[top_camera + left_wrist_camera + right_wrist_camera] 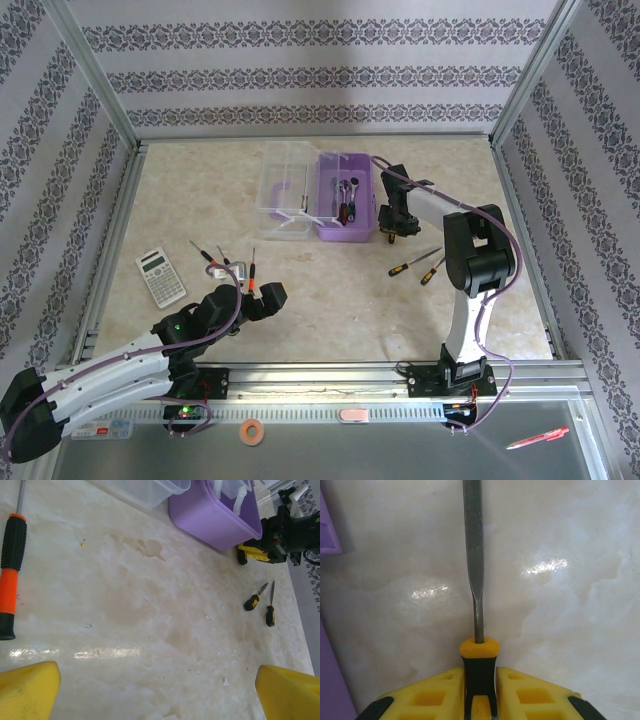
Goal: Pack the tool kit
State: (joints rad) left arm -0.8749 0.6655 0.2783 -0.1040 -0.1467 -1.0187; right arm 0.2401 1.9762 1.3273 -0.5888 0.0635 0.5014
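One lilac case (pixel 345 212) lies open at far centre, its clear lid (pixel 283 190) to the left. Just right of it, our right gripper (pixel 480 692) clamps a yellow-black-handled tool (pixel 478 652). Our left gripper (pixel 264 297) hovers near-left, jaws apart.

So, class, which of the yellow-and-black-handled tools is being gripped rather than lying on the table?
The flat file-bladed tool, clamped by its handle in the right gripper; the other two lie loose on the table.

Orange-handled screwdriver (pixel 9 580) well apart from purple case (pixel 210 520)
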